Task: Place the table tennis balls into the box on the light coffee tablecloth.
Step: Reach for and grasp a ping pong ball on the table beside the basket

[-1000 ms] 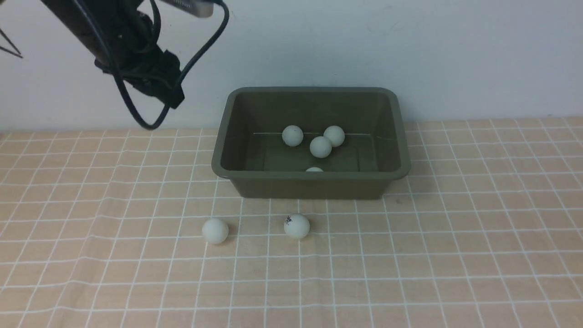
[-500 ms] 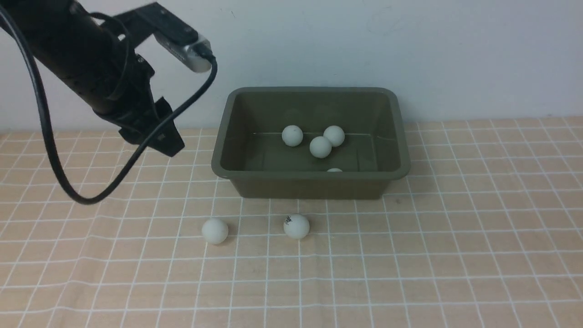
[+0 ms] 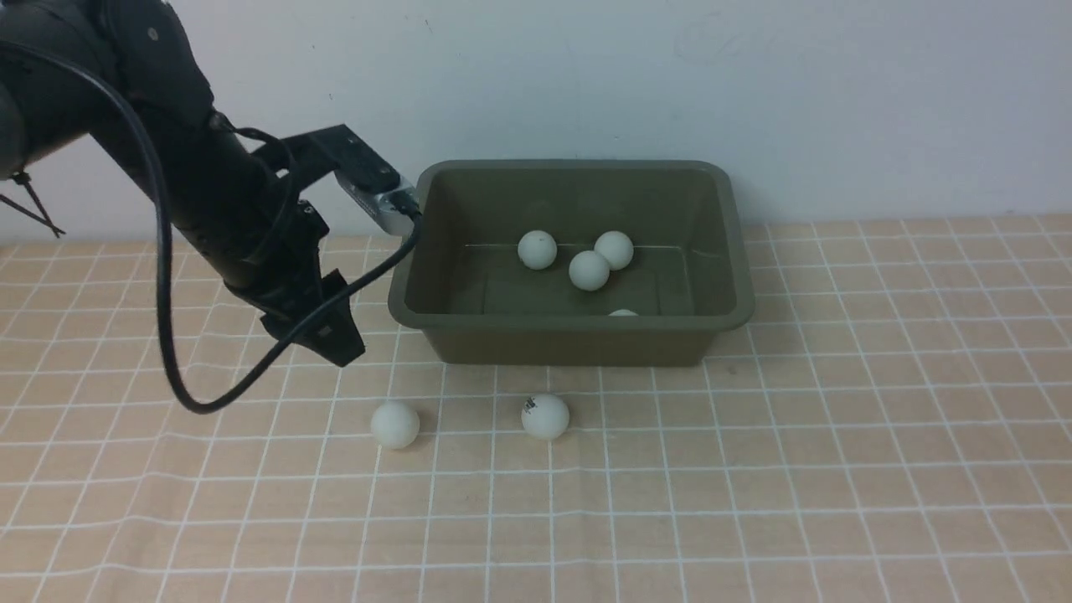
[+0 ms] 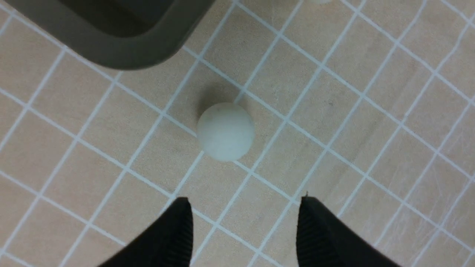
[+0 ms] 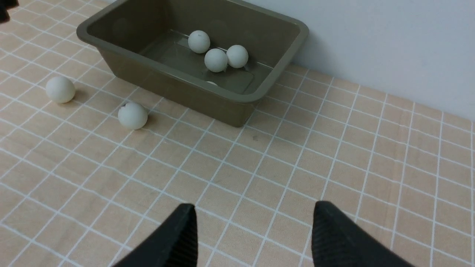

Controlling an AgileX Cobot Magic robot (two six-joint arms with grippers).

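Ball (image 4: 225, 131) lies just beyond the parted left jaws — untouched.

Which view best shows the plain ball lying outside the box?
Left wrist view: the plain ball sits large mid-frame, just beyond the open left gripper. Front and right wrist views show it small on the tablecloth.

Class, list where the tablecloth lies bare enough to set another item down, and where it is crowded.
Bare: the wide tablecloth right of the box, and the near strip in front of the plain ball and the marked ball. Crowded: off the box's left front corner, where the left hand hangs near the plain ball.
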